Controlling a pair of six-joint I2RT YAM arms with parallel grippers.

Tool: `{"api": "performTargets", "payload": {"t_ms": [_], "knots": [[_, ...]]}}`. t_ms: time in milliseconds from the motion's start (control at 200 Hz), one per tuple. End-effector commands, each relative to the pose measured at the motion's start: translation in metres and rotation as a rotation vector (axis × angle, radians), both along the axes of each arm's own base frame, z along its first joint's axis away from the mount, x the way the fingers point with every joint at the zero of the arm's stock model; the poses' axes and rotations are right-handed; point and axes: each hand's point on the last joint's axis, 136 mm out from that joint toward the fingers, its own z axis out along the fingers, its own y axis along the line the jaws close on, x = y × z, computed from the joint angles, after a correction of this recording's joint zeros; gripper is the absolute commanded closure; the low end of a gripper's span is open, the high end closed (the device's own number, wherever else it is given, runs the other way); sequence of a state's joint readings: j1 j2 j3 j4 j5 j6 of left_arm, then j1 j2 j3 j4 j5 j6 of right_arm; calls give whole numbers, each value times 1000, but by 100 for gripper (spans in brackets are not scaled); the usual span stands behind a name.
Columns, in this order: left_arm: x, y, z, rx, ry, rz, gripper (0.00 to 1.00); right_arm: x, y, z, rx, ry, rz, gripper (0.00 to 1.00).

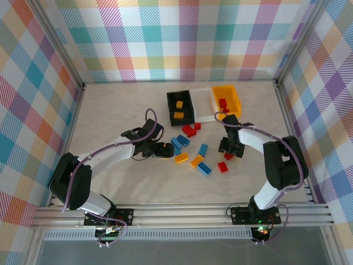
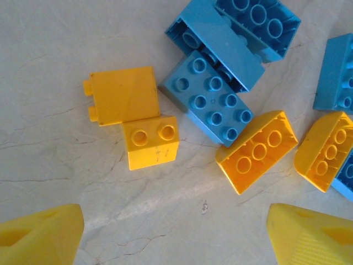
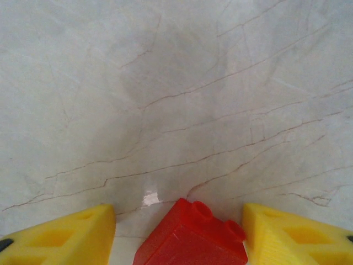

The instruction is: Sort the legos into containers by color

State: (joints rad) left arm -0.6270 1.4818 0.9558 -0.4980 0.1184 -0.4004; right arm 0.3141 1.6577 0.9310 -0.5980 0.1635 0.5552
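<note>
My right end effector [image 3: 177, 210] is released. Its fingers [image 3: 60, 237] straddle a red lego [image 3: 190, 240] on the worktop [image 3: 165, 99], and bare worktop shows between the brick and the left finger, so nothing is clamped. To do this well I'd centre over the brick, close squarely on its flat sides and lift straight. Then I'd carry it to the far yellow-orange bin [image 1: 237, 99], where red bricks [image 1: 223, 102] lie.

My left end effector [image 2: 175, 208] is released too, hovering just near of two touching yellow legos [image 2: 150, 142]. I judge those belong in the black bin [image 1: 188, 110], which holds yellow ones.

The right wrist view gives me the finger-to-brick gap, which the top view hides under the wrist. The top view gives me the bins at the far side, the white bin [image 1: 203, 110] between the other two, and the loose legos between the arms.
</note>
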Motion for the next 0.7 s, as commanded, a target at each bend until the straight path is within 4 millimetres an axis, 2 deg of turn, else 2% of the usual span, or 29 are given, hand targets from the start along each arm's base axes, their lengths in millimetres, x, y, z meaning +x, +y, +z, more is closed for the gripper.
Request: {"api": "performTargets", "payload": {"t_ms": [0,225,425,695], "knots": [[-6,4,-2,15,12,-12,14,-1,10,4,48,-26,-8,37],[-6,0,-2,-2,14,-19,14,-16,7,9,18,-15,-34,36],[-8,1,-3,-3,15,-22,14,-22,7,-2,7,13,-38,40],[-9,6,-5,12,14,-23,14,-8,10,-7,-7,-2,-10,48]]}}
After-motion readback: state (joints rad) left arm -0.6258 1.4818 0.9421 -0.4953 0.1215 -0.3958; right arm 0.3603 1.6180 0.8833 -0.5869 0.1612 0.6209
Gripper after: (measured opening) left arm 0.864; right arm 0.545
